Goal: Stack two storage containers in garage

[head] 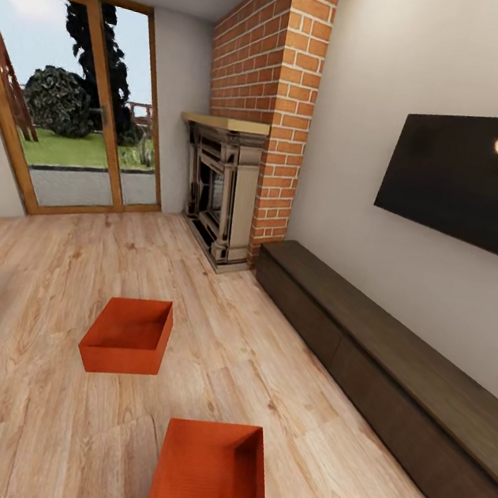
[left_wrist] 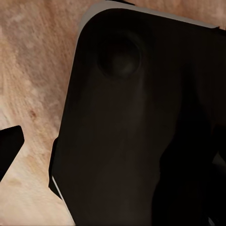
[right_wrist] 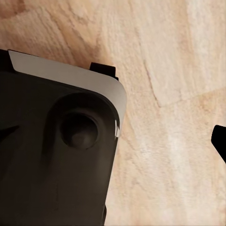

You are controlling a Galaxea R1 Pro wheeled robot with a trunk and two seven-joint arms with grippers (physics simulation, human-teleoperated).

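Note:
I am in the living room, on its light wood planks (head: 47, 267). Two storage containers stand there, both red-orange, lidless and empty. The nearer one (head: 211, 479) is at the bottom of the head view. The other (head: 128, 335) stands a short way beyond it, to the left. In the left wrist view one dark fingertip (left_wrist: 9, 150) shows far off to one side over bare planks, holding nothing. The right wrist view shows the same, a lone fingertip (right_wrist: 220, 141) at the side. The garage and its floor are out of view.
A brick chimney (head: 277, 62) with a dark fireplace (head: 223, 197) stands ahead. A long low dark cabinet (head: 392, 358) runs along the right wall under a black screen (head: 466, 182). Glazed wooden doors (head: 78, 112) are at the far left. My own dark body (left_wrist: 141, 132) blocks much of both wrist views.

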